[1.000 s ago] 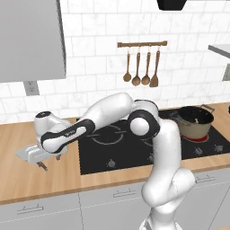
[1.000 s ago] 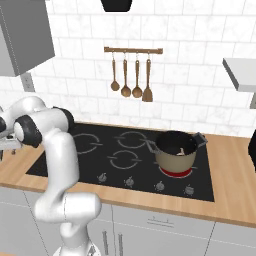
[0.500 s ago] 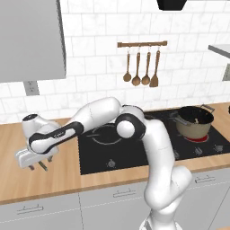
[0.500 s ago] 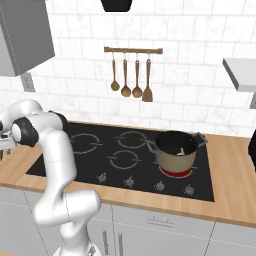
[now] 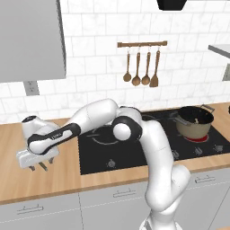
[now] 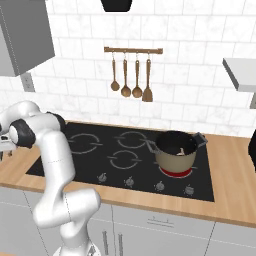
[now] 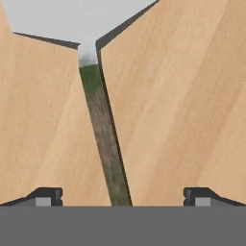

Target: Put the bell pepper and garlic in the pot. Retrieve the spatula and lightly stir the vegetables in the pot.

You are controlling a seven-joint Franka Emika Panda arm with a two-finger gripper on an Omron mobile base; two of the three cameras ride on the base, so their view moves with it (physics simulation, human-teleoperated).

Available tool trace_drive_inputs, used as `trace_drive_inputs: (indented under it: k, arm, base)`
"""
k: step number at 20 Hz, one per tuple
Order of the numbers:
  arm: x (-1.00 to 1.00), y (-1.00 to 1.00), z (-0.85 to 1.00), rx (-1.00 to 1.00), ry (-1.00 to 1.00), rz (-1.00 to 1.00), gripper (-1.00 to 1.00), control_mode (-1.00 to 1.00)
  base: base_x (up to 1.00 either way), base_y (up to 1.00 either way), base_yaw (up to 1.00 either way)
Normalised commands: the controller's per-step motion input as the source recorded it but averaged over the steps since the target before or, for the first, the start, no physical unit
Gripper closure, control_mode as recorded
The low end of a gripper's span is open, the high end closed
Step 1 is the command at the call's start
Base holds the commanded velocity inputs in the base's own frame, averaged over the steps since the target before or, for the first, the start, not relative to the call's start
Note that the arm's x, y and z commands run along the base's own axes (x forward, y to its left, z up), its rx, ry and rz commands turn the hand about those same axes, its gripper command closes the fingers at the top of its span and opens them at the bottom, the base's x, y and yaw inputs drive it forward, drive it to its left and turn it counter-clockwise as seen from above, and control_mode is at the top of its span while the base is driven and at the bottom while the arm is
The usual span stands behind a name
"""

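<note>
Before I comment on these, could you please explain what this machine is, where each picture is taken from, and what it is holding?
It is a white robot arm in a simulated kitchen. Two pictures come from cameras on its base, behind it to the left and to the right. The third looks along its tool. The arm stretches left over the wooden counter, where the tool hangs low, open, holding nothing. In the hand view the spatula lies on the counter, its dark handle running between the two fingertips. A pot stands on the hob, and wooden spoons hang on the wall.
</note>
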Motion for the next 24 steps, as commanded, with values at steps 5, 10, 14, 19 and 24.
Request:
trace_drive_inputs:
  k: [5, 10, 14, 19, 24]
  arm:
    - [-0.09, -0.10, -0.19, 0.00, 0.00, -0.14, -1.00, -1.00]
    - [-0.42, -0.09, -0.06, 0.01, 0.00, -0.10, -1.00, -1.00]
    - [-0.09, 0.00, -0.17, 0.01, 0.00, -0.08, -1.00, -1.00]
    - [0.30, 0.03, -0.24, 0.04, 0.00, -0.06, 1.00, -1.00]
    - [0.63, 0.00, -0.06, 0.06, 0.00, 0.00, 1.00, -1.00]
  base:
    - [0.00, 0.00, 0.00]
    - [0.00, 0.00, 0.00]
    - [0.00, 0.00, 0.00]
    - [0.00, 0.00, 0.00]
    - [0.00, 0.00, 0.00]
